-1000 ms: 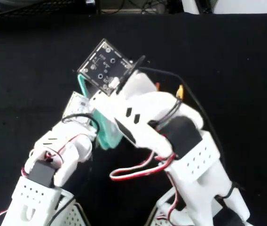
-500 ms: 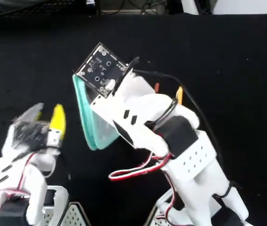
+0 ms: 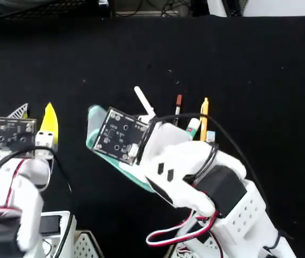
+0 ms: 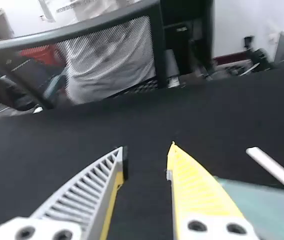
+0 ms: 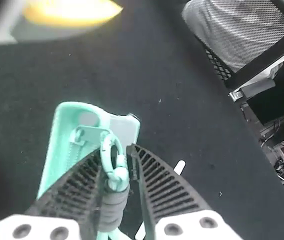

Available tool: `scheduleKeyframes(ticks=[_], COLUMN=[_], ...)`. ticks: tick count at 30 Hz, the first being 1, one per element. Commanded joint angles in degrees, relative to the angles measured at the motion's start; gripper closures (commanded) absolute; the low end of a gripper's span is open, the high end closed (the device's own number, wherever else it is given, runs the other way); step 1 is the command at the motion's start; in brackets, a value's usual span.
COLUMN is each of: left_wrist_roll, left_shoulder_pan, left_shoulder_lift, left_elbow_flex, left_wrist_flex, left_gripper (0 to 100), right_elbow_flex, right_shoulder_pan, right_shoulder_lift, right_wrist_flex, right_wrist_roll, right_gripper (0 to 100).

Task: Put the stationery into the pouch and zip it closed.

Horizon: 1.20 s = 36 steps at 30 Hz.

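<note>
Your right claw (image 5: 115, 150) pinched on pouch (image 5: 64, 127) zip ring (image 5: 103, 150), wrist bent low over table (image 3: 249, 64). Your left claw (image 4: 145, 155) parted, empty, raised clear of pouch.

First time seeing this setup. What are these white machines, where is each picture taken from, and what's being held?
Two small robot arms stand side by side at a black table. One picture looks down from above; the other two come from cameras on each arm's wrist. The left gripper is open and empty. The right gripper is shut on the ring of a mint-green pouch. A white pen, a brown pen and an orange pen lie on the table.
</note>
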Motion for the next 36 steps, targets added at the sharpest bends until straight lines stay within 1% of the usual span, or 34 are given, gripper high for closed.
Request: scheduleKeyframes(ticks=[1, 5, 8, 9, 13, 19, 23, 28, 33, 36], left_wrist_roll=[0.0, -0.79, -0.88, -0.88, -0.7, -0.7, -0.62, -0.53, -0.44, 0.62], left_shoulder_pan=[7.87, 14.29, 16.04, 16.22, 14.2, 14.64, 14.64, 14.73, 14.73, 14.73], left_shoulder_lift=[5.89, 14.68, 21.54, 23.21, 27.69, 31.38, 31.47, 31.38, 31.38, 31.38], left_elbow_flex=[-15.69, -28.53, -37.49, -39.34, -41.36, -38.37, -36.7, -38.81, -39.08, -41.71], left_wrist_flex=[11.08, 24.0, 32.09, 32.88, 32.7, 32.62, 32.62, 32.62, 32.62, 32.44], left_gripper=[84, 84, 84, 84, 84, 84, 84, 84, 84, 84], right_elbow_flex=[0.4, 0.66, 0.66, 0.66, 0.66, 0.75, 1.36, 6.64, 9.27, 9.1], right_shoulder_pan=[-0.62, -0.44, -0.35, -0.35, -0.35, -0.35, 1.85, 4.84, 4.92, 4.84], right_shoulder_lift=[-1.1, -1.1, -1.01, -1.01, -1.36, -1.36, -1.36, -1.36, -1.45, -1.45], right_wrist_flex=[-1.14, -3.87, -4.92, -4.92, -4.57, -4.4, -4.84, -7.82, -11.16, -11.52], right_wrist_roll=[0.53, 0.44, 0.26, 0.35, 0.44, 0.44, 0.44, 0.53, 0.53, 0.53], right_gripper=[98.6, 98.6, 98.6, 98.6, 98.6, 98.6, 98.6, 98.6, 98.6, 98.6])
